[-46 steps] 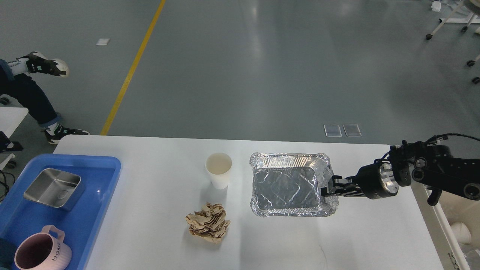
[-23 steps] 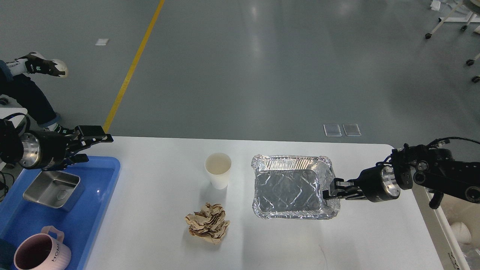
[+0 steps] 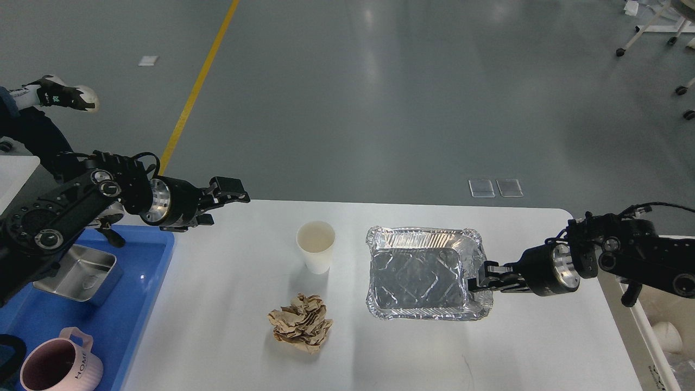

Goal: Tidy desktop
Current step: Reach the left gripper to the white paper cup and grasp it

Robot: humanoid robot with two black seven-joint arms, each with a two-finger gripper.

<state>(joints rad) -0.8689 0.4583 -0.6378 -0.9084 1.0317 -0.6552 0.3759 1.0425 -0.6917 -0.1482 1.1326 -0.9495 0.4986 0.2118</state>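
The white desktop (image 3: pixel 412 353) holds a white paper cup (image 3: pixel 315 246), a crumpled ball of brown paper (image 3: pixel 301 321) and a rectangular foil tray (image 3: pixel 426 273). My right gripper (image 3: pixel 475 281) is shut on the foil tray's right rim and holds it slightly raised, a shadow showing beneath it. My left gripper (image 3: pixel 231 196) is open and empty above the table's far left part, left of the paper cup.
A blue plastic tray (image 3: pixel 130 304) at the left holds a steel box (image 3: pixel 76 271) and a pink mug (image 3: pixel 57 364). A cream bin (image 3: pixel 659 326) stands beyond the table's right edge. A seated person's legs (image 3: pixel 32 130) are at the far left.
My left arm has swung in from the left edge and reached right toward the paper cup. My right gripper has drawn the foil tray slightly right and nearer.
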